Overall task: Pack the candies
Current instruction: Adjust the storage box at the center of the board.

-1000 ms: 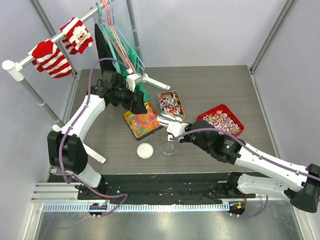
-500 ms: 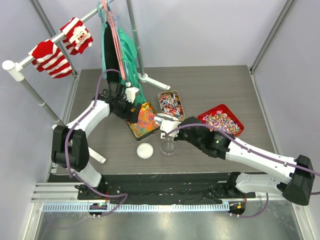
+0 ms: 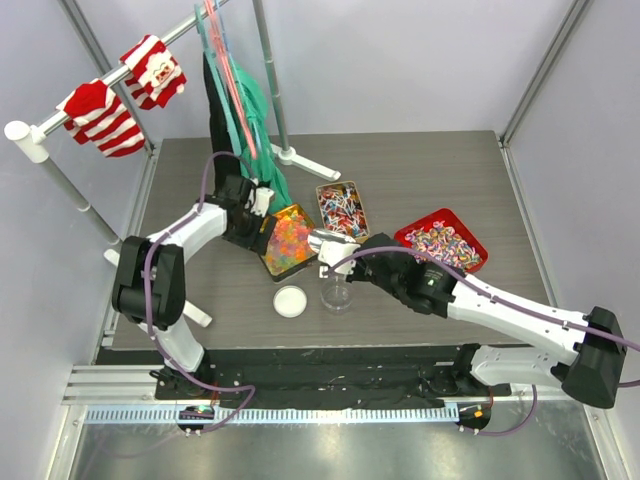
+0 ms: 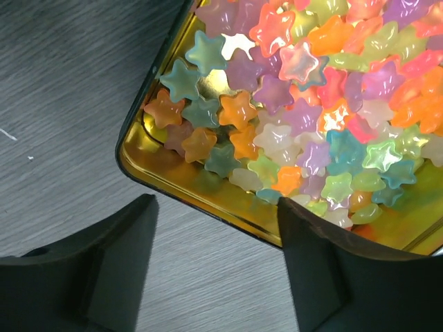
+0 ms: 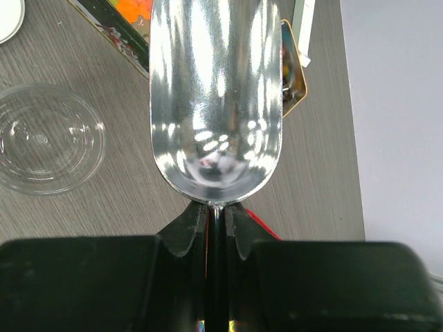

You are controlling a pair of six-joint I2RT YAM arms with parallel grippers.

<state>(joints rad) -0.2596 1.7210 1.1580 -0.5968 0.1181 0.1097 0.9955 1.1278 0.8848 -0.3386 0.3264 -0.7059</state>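
The candies are bright star-shaped gummies [image 4: 311,104] filling a gold tray [image 4: 208,200], which sits left of centre [image 3: 270,262] in the top view. More wrapped candies lie in a small dark tray [image 3: 341,207] and in a red tray [image 3: 442,243]. My left gripper [image 4: 214,238] is open and low over the gold tray's near rim. One finger is over the table and the other over the tray's inside edge. My right gripper [image 5: 216,214] is shut on the handle of an empty silver scoop [image 5: 216,97], which hovers between the gold tray and a clear cup [image 3: 337,293].
A white lid [image 3: 290,301] lies left of the clear cup [image 5: 45,138]. A clothes rack stands at the back left, with hanging garments [image 3: 240,110] just behind my left arm and striped socks [image 3: 100,115] on its rail. Its foot [image 3: 300,158] rests on the table.
My left gripper has come down and toward the front, to the gold tray's left rim, and its jaws have narrowed a little. The right arm with the scoop has shifted slightly left. The hanging clothes have swung.
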